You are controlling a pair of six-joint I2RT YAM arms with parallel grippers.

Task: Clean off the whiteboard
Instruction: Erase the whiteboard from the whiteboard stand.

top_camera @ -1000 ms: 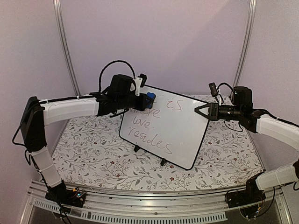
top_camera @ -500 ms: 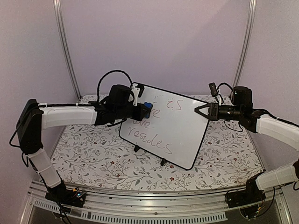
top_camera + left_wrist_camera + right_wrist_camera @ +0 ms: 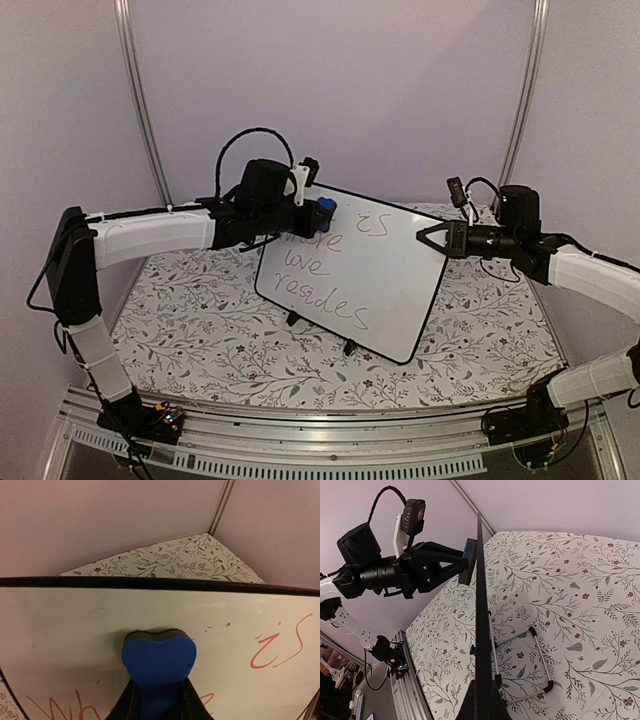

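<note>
the whiteboard is stood on its wire stand near the middle of the table, towards the far edge. its right edge is pinched between the closed fingers of the right gripper, apparently so that it is braced against pushing. a blue eraser is clamped in the left gripper and pressed against the board's top left corner. the handwriting below it is not yet wiped.
</note>
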